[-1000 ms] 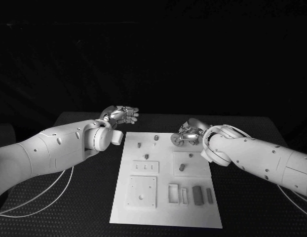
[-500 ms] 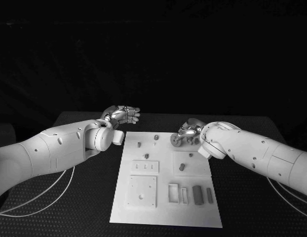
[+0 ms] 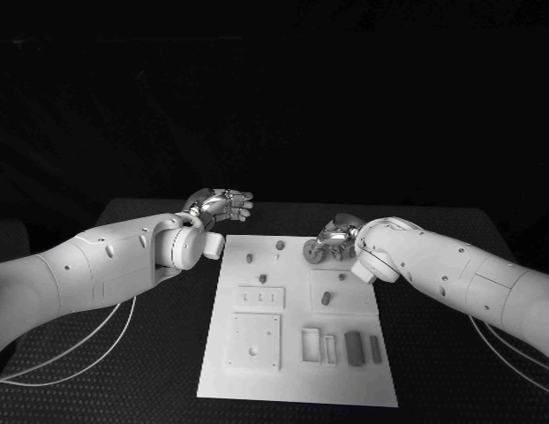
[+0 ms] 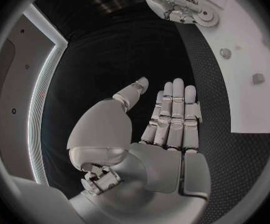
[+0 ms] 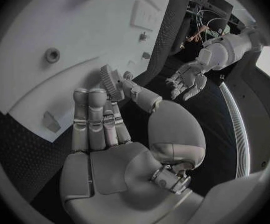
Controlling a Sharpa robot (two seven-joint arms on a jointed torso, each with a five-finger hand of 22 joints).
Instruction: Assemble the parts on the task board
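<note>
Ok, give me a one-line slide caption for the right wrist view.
Right robot hand pinches a toothed gear over the white board, with the left robot hand open beyond it.

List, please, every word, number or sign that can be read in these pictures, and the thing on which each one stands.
None can be read. The task board, its parts, the gear held by the right hand, the left hand and both arms bear no readable writing in any view.
</note>
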